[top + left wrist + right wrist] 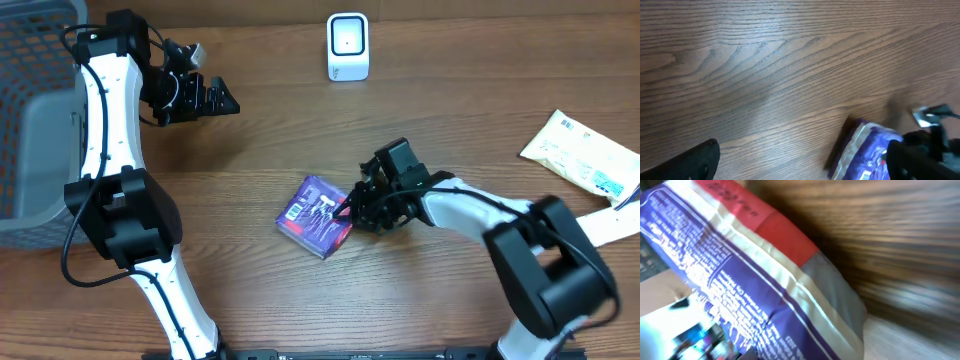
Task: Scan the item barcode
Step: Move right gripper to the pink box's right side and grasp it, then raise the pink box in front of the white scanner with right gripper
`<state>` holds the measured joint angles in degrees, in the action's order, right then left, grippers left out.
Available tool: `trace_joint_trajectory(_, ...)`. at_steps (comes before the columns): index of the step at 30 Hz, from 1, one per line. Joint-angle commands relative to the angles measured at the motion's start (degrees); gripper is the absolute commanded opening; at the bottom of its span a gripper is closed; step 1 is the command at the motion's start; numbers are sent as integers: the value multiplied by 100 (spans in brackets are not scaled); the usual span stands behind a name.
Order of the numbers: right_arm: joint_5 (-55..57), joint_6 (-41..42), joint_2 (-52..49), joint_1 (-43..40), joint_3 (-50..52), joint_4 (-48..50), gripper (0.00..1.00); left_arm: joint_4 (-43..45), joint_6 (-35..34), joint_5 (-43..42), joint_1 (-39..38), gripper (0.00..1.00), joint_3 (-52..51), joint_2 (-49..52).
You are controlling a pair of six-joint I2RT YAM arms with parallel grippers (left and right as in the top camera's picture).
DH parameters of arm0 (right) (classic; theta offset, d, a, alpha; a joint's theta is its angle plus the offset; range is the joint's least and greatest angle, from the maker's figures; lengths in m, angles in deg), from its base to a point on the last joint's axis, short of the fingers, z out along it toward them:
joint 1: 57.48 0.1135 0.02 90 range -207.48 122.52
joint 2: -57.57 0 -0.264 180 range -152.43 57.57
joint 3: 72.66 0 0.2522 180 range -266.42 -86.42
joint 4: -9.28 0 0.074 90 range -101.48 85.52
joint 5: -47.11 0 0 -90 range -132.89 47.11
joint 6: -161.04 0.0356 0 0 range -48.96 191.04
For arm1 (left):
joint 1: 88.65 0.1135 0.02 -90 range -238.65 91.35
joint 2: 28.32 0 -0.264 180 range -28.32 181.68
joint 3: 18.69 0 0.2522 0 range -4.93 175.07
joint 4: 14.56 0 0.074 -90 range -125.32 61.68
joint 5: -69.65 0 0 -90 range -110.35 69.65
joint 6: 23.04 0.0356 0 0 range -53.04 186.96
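Note:
The item is a purple packet (313,214) with white print, lying near the middle of the table. My right gripper (350,212) is at its right edge, jaws closed on that edge. In the right wrist view the packet (740,280) fills the frame, showing a red panel and small print, and the fingers are hidden. The white scanner (347,47) stands upright at the back centre. My left gripper (226,97) hovers open at the back left, well away from the packet. In its own view one dark finger (692,161) shows at the lower left and the packet (865,150) at the lower right.
A grey mesh basket (30,120) stands at the left edge. At the far right edge lies a white and yellow packet (580,150). The table is brown wood.

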<state>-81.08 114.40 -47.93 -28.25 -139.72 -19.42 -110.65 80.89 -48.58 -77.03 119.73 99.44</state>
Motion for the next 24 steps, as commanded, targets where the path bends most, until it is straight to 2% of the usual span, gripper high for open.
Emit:
trace_joint_trajectory(1,789,-334,772,-42,72,-61,4,-9,66,33,-2,100,129,-92)
trace_joint_trajectory(15,505,-105,3213,-170,72,-59,4,-35,63,33,-2,100,129,-92)
trace_joint_trajectory(24,-70,1056,4293,-586,72,-153,4,-109,63,33,-2,100,129,-92)
